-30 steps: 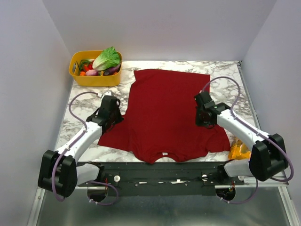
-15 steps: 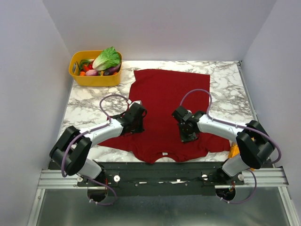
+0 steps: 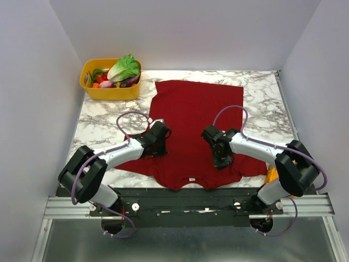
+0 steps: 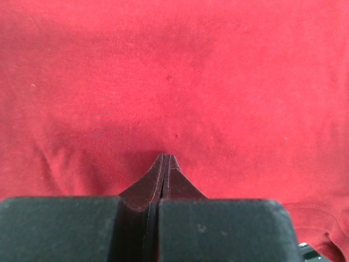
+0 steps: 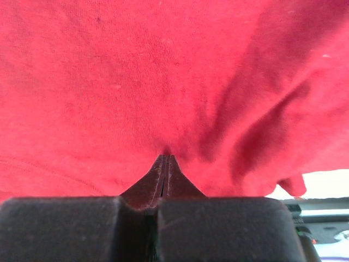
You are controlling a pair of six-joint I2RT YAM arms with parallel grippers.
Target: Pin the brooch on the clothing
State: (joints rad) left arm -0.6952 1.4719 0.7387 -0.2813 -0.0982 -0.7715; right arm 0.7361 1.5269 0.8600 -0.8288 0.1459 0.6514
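**Both grippers empty over the shirt, brooch not in sight**

Top view: the clothing (image 3: 196,117) lies spread across the middle of the marble table (image 3: 103,123), its neck label toward the bottom edge. The left gripper (image 3: 159,143) and right gripper (image 3: 222,157) hang over its lower half, either side of centre. The brooch is not visible.

Left wrist view: the jaws are pressed together with nothing between them, and their tips are at or just above smooth red fabric.

Right wrist view: the jaws are again pressed together and empty, with wrinkles in the cloth at right.

Pinning looks unstarted. The brooch has yet to be found, picked up and fastened.
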